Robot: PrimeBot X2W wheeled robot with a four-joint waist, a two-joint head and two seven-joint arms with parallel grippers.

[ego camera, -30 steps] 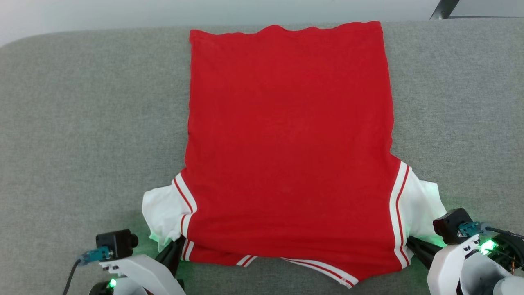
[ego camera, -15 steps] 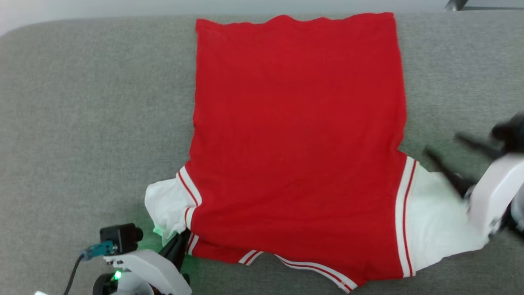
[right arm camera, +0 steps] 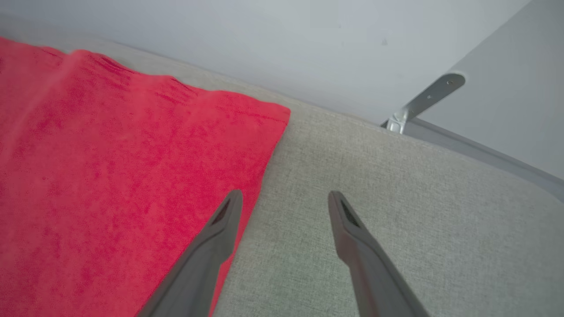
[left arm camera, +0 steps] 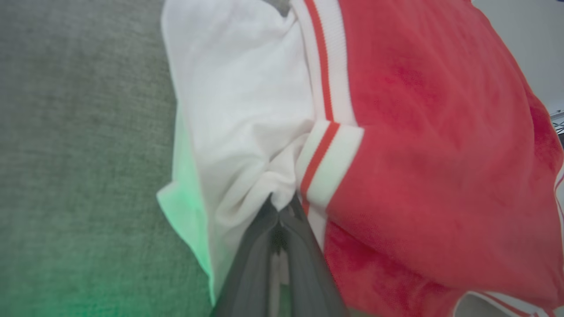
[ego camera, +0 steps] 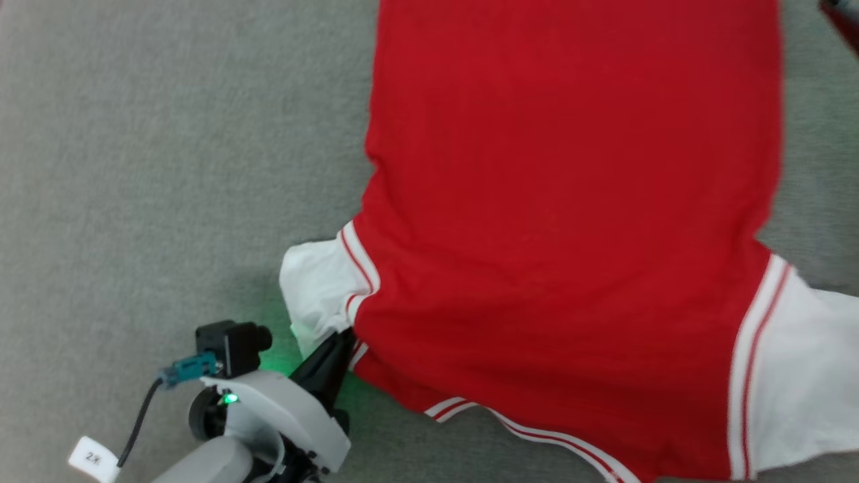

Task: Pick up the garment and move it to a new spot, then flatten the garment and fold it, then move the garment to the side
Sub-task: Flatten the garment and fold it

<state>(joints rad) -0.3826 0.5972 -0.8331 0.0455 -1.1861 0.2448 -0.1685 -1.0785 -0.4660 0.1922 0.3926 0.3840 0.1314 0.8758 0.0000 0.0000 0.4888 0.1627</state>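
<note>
The garment (ego camera: 570, 201), red with white sleeves and striped bands, lies spread on the grey padded surface (ego camera: 134, 168). My left gripper (ego camera: 342, 343) is shut on the bunched cloth where the white left sleeve (ego camera: 312, 288) meets the striped seam. The left wrist view shows the dark fingers (left arm camera: 264, 246) pinched together on that fold of the garment (left arm camera: 418, 154). My right gripper (right arm camera: 285, 194) hangs open above the grey surface, with nothing between its fingers. Its left finger lies over the garment's (right arm camera: 110, 176) right edge, close to the far corner. The right sleeve (ego camera: 805, 376) lies flat.
The grey surface (right arm camera: 396, 198) stretches to the right of the garment and ends at a rounded far edge. Beyond it are a pale wall and a metal bracket (right arm camera: 427, 99). A cable with a white tag (ego camera: 94, 458) trails from my left wrist.
My right gripper let go of the right sleeve, opened, and moved up along the garment's right side toward its far corner. The sleeve now lies spread. The head camera moved closer. The left gripper's hold is unchanged.
</note>
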